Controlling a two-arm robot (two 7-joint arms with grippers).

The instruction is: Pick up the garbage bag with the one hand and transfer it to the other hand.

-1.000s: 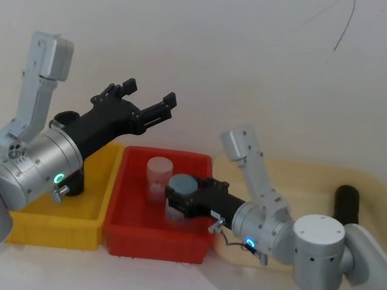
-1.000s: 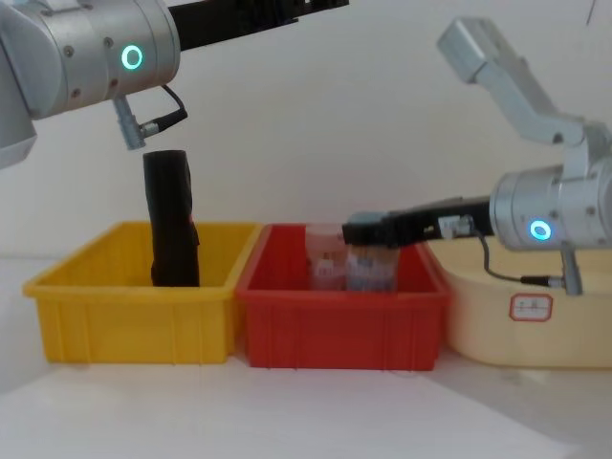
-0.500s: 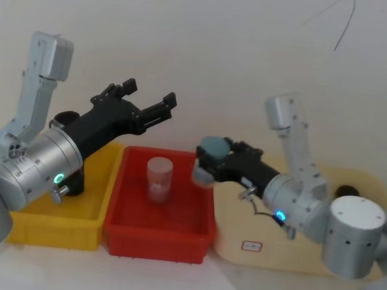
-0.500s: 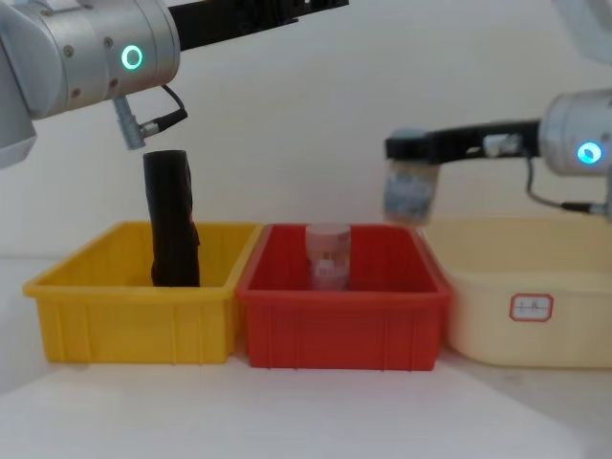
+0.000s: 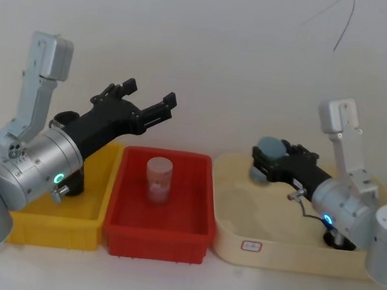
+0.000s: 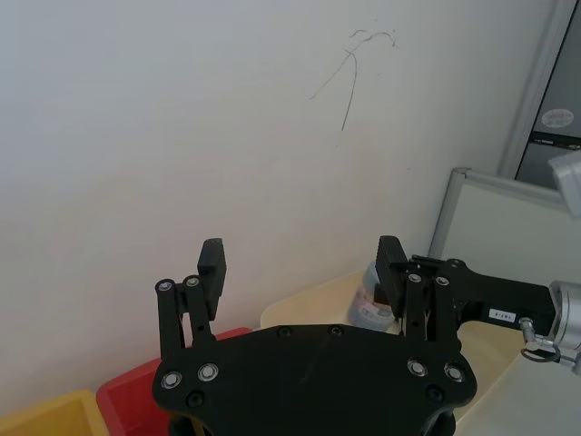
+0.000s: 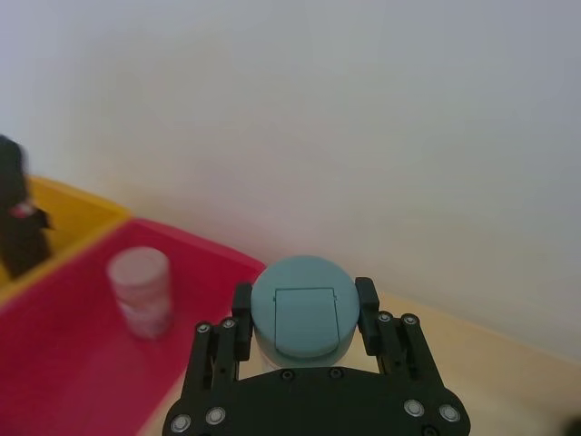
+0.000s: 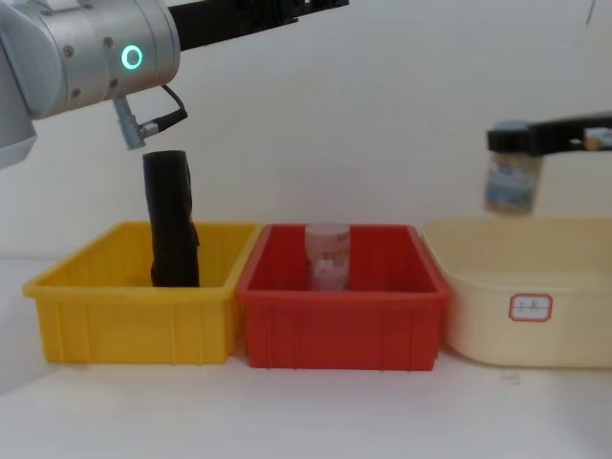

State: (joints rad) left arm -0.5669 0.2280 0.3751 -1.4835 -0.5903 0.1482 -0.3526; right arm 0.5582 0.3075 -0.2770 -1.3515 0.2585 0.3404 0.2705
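The bag roll [image 8: 172, 220] stands upright in the yellow bin [image 8: 134, 306], beside the red bin [image 5: 158, 217] that holds a clear jar [image 5: 159, 179]. The left tool [image 5: 149, 102] hangs above the yellow bin, fingers spread apart, gripping nothing. The right tool [image 7: 304, 313] is clamped on a blue-lidded jar [image 5: 267, 160], held above the cream tub [image 5: 239, 236].

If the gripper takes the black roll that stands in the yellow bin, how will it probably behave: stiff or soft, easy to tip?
The black roll stands tall and narrow, leaning in the yellow bin, so a side push would probably tip it. Its matte wrapped plastic likely gives a little under the fingers yet keeps its shape. Laid down, a cylinder like this may roll.
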